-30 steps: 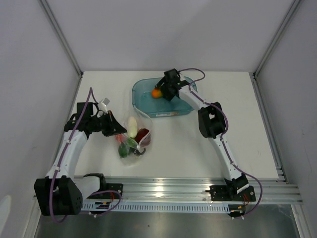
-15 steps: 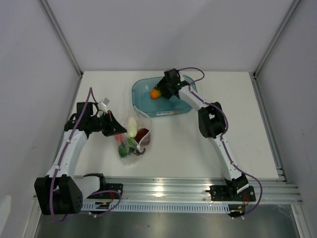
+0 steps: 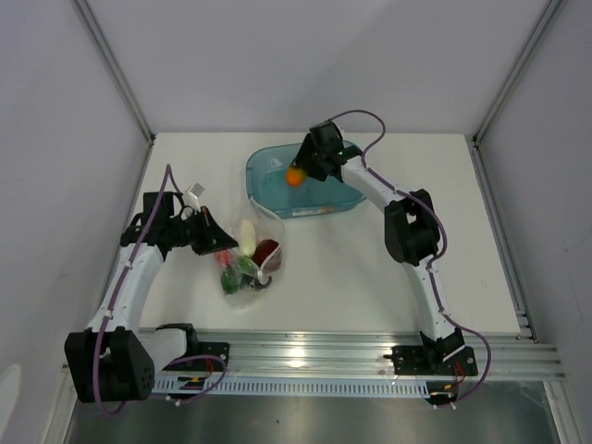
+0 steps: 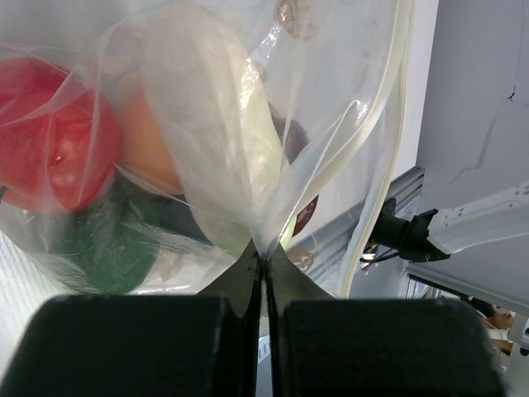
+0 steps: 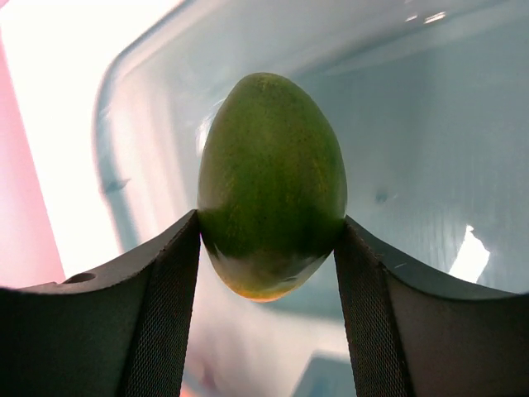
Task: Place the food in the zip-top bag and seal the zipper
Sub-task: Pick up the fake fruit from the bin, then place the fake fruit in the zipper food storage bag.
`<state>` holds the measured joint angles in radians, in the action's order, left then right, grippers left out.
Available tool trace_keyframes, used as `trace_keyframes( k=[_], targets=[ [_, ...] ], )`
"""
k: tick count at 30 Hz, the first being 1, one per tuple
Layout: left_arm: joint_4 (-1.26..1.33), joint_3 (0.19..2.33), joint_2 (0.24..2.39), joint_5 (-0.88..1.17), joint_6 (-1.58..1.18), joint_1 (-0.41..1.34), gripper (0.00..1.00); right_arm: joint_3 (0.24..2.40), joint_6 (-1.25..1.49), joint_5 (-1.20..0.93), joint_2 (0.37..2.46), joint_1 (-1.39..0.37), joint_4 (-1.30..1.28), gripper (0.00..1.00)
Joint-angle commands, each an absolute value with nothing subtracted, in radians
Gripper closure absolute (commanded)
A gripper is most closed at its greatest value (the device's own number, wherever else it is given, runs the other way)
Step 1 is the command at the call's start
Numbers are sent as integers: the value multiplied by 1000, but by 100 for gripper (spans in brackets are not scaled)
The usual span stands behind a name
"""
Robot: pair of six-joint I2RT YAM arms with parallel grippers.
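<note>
The right gripper (image 5: 269, 225) is clamped on the orange-green fruit (image 5: 271, 182), one dark meshed pad pressing each flank at the widest part. The fruit is a smooth, glossy egg shape, green over most of its skin and turning orange at the blunt lower end; in the wrist view its long axis stands upright between the fingers, narrower end up. From above it shows as a small orange spot held over the teal tub (image 3: 324, 201), near the tub's far-left part. The left gripper (image 4: 264, 269) is pinched shut on a fold of the zip-top bag (image 4: 331, 124), gathering the clear, crinkled plastic to a point. The bag lies on the white table (image 3: 370, 259), its long axis running roughly from the tub's near-left corner towards the arm bases. Inside lie a white oblong (image 4: 211, 141), lengthwise along the bag, a red piece (image 4: 50, 141), a green piece (image 4: 107, 248) and a dark red piece (image 3: 266, 250). The zipper (image 4: 399, 124) curves as a pale strip down the bag's edge.
</note>
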<state>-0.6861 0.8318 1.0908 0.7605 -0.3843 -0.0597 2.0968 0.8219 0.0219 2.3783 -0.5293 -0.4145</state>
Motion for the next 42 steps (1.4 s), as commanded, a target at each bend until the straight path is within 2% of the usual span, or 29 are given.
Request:
trace_keyframes(
  k=[1,13,25,34,37,38,40,41,42],
  targets=[
    [-646,819,1065,779,-423,-72,99,2056,671,32,2185,-563,-390,100],
    [-580,773,1077,795,-477,-72,100,1663,370,-78,1708,-730,-351,100],
    [-578,773,1062,801,-509,-72,99,1673,245,-204,1703,-864,-442,100],
    [-594,778,1028,799,-528,-72,99,1700,215,-290,1773,-887,-505,76],
    [-603,778,1016,804,-532,-72,100,1747,206,-316,1815,-899,-544,57],
    [-604,779,1011,804,-532,-74,99,1759,199,-316,1824,-905,-567,42],
    [-607,775,1006,802,-531,-72,99,1792,195,-301,1838,-911,-595,28],
    [-606,767,1003,801,-535,-72,99,1796,198,-282,1838,-913,-619,12],
    [-600,765,994,802,-538,-72,100,1796,202,-243,1833,-916,-626,7]
  ],
)
